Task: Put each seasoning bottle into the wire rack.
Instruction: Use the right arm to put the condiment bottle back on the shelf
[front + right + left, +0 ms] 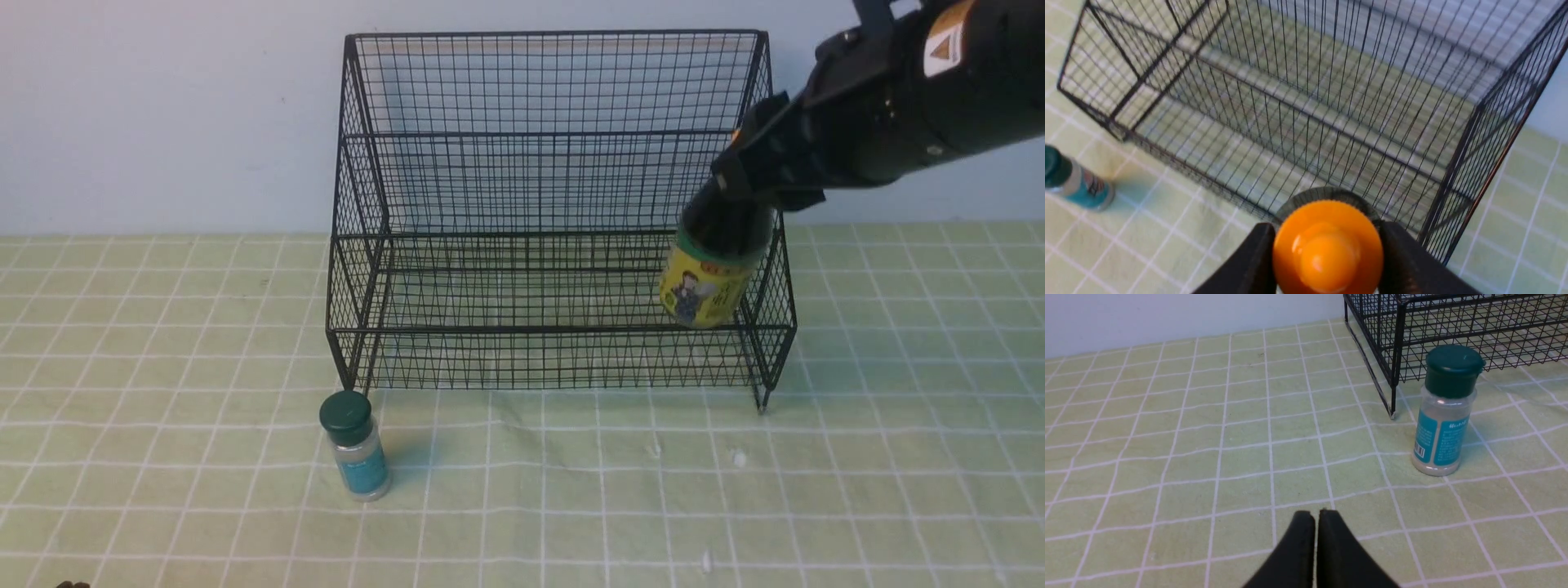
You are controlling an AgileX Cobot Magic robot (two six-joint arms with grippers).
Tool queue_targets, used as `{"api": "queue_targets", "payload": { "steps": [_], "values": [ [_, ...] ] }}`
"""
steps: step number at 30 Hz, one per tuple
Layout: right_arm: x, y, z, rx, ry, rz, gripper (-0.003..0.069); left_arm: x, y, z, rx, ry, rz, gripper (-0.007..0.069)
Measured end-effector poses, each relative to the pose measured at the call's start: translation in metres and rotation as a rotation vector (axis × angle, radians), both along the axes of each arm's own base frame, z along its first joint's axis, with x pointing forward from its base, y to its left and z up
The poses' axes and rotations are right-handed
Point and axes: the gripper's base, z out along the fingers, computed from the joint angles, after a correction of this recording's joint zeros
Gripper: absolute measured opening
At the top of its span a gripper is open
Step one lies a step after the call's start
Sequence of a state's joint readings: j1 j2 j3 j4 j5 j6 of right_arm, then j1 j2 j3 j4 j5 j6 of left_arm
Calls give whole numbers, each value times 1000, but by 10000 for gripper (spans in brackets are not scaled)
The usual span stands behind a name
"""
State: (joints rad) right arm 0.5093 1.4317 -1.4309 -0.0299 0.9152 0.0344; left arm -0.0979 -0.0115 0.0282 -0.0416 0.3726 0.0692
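The black wire rack (555,220) stands at the back of the table; it also shows in the left wrist view (1453,326) and the right wrist view (1306,94). My right gripper (755,175) is shut on the dark-liquid bottle (709,273) by its orange cap (1327,245), holding it tilted in the air over the rack's front right corner. The small shaker jar (357,445) with green cap and teal label stands upright on the cloth before the rack's left front leg; it also shows in the left wrist view (1443,412) and the right wrist view (1073,183). My left gripper (1315,514) is shut and empty, low over the cloth, well short of the jar.
A green checked cloth (571,506) covers the table. A pale wall (163,106) rises close behind the rack. A small dark bit of my left arm (69,584) shows at the front left edge.
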Motion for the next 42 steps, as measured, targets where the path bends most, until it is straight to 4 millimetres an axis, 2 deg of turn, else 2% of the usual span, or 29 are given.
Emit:
{"api": "queue_targets", "payload": {
  "steps": [2, 4, 5, 6, 11, 18, 22, 25, 29, 31, 35, 37, 39, 41, 42],
  "values": [
    [4, 1, -1, -13, -5, 0, 293, 0, 0, 0, 0, 0, 0, -6],
    [16, 6, -13, -56, 4, 0, 293, 0, 0, 0, 0, 0, 0, -6],
    [16, 6, -12, -58, 1, 0, 293, 0, 0, 0, 0, 0, 0, -6],
    [25, 9, -22, -85, 7, -1, 293, 0, 0, 0, 0, 0, 0, -6],
    [41, 15, -36, -106, -24, 1, 293, 0, 0, 0, 0, 0, 0, -6],
    [52, 21, -56, -138, 13, 6, 293, 0, 0, 0, 0, 0, 0, -6],
    [62, 26, -82, -181, 94, 4, 293, 0, 0, 0, 0, 0, 0, -6],
    [67, 29, -93, -184, 120, -7, 293, 0, 0, 0, 0, 0, 0, -6],
    [70, 31, -94, -163, 117, -25, 293, 0, 0, 0, 0, 0, 0, -6],
    [70, 31, -93, -155, 120, -37, 318, 0, 0, 0, 0, 0, 0, -6],
    [69, 29, -91, -160, 146, -62, 456, 0, 0, 0, 0, 0, 0, -6],
    [68, 28, -90, -164, 158, -69, 496, 0, 0, 0, 0, 0, 0, -6],
    [63, 24, -78, -168, 168, -80, 551, 0, 0, 0, 0, 0, 0, -6],
    [59, 22, -69, -165, 161, -85, 556, 0, 0, 0, 0, 0, 0, -6],
    [51, 17, -53, -154, 145, -91, 552, 0, 0, 0, 0, 0, 0, -6]
  ]
}}
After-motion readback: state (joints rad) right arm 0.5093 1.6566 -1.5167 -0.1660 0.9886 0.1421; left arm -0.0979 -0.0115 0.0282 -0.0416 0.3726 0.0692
